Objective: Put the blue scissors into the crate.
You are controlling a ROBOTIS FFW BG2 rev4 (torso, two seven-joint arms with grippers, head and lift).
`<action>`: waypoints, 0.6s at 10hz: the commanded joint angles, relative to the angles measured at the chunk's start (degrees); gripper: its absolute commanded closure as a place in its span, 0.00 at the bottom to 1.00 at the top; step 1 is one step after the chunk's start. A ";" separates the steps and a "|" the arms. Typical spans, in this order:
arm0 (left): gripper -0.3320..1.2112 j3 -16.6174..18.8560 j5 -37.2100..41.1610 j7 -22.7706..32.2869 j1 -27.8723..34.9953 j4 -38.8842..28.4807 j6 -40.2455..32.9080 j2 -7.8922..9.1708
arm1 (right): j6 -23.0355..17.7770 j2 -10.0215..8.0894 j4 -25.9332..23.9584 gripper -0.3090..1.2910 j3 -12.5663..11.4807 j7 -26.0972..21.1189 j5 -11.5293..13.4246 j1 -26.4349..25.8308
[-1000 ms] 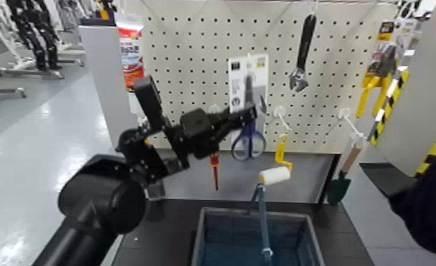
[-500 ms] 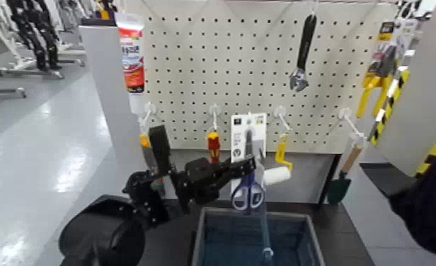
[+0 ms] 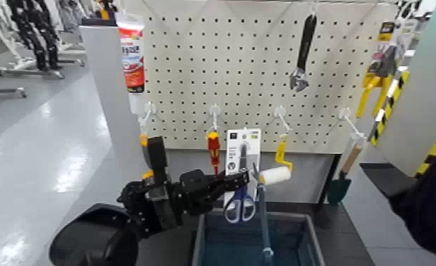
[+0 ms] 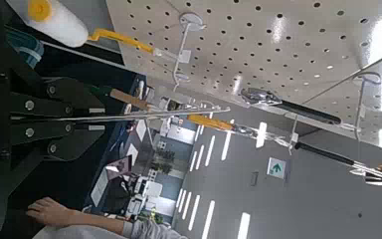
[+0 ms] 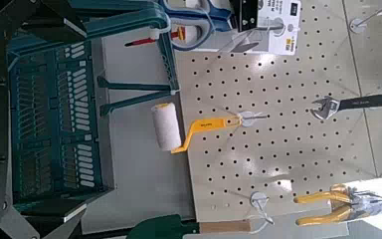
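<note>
The blue scissors (image 3: 241,206), on their tall white card (image 3: 243,152), hang upright in my left gripper (image 3: 228,185), which is shut on the card's lower left edge. The blue handles are just above the far rim of the grey-blue crate (image 3: 201,237) at the bottom centre. In the left wrist view the card shows edge-on as a thin line (image 4: 154,118) between the dark fingers (image 4: 40,105). The right wrist view shows the scissors (image 5: 194,25) beside the crate (image 5: 55,119). My right arm (image 3: 433,198) stays parked at the right; its gripper (image 5: 10,124) is open and empty.
A paint roller (image 3: 274,175) hangs from a pegboard hook behind the crate's raised handle. On the pegboard (image 3: 192,71) behind hang a red-and-yellow screwdriver (image 3: 212,145), a black wrench (image 3: 304,49), a trowel (image 3: 340,185) and yellow pliers (image 3: 376,78). A white post (image 3: 111,92) stands at the left.
My left gripper has carried the scissors card off the pegboard and down, from hook height to just above the crate's far rim. The right arm has not moved.
</note>
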 commanded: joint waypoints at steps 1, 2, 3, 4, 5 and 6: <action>0.98 0.44 -0.44 0.08 1.34 1.57 0.24 0.27 | 0.00 0.09 0.06 0.27 0.00 0.00 0.00 0.00; 0.98 0.44 -1.23 -0.36 1.52 2.89 -0.11 0.18 | 0.00 0.09 0.06 0.27 0.00 0.00 0.00 0.00; 0.98 0.18 -1.23 -1.15 1.61 5.52 -1.16 0.09 | 0.00 0.09 0.15 0.27 0.00 0.00 0.00 0.00; 0.98 -0.26 -0.88 -1.68 1.70 8.25 -1.87 -0.08 | 0.00 0.09 0.15 0.27 0.00 0.00 0.00 0.00; 0.98 -0.35 -0.88 -2.03 1.78 10.36 -2.31 -0.26 | 0.00 0.09 0.06 0.27 0.00 0.00 0.00 0.00; 0.98 -0.44 -0.79 -2.38 1.70 12.29 -2.66 -0.43 | 0.00 0.00 0.15 0.27 0.00 0.09 -0.09 0.00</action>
